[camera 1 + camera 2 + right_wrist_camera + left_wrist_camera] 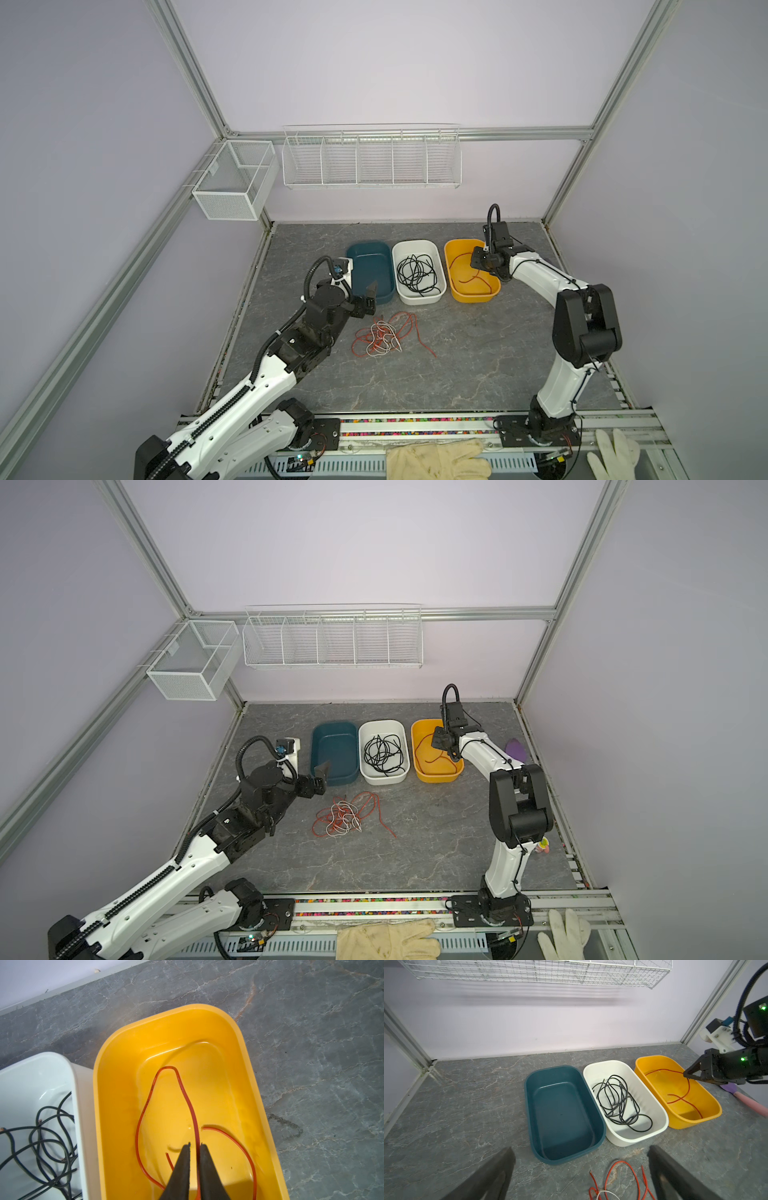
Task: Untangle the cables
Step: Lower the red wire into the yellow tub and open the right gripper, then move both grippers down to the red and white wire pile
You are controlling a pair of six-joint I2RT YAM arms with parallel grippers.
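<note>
Over yellow plastic bin (187, 1007) | right gripper (195, 1146) barely parted, dropping thin red-orange cable (144, 1105) | left gripper (581, 1147) wide, empty | next: red-white wire tangle (382, 338) on grey worktop (478, 365)

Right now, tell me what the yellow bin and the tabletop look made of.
Yellow bin: likely moulded plastic, glossy, with highlights on rounded walls. Tabletop: grey stone look with pale veins, matte; real stone or printed sheet, cannot tell.

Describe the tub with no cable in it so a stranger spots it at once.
Three tubs stand in a row on the grey table. It is the dark teal tub, leftmost in both top views. The white tub holds black cables and the yellow tub a red cable; it holds none.
</note>
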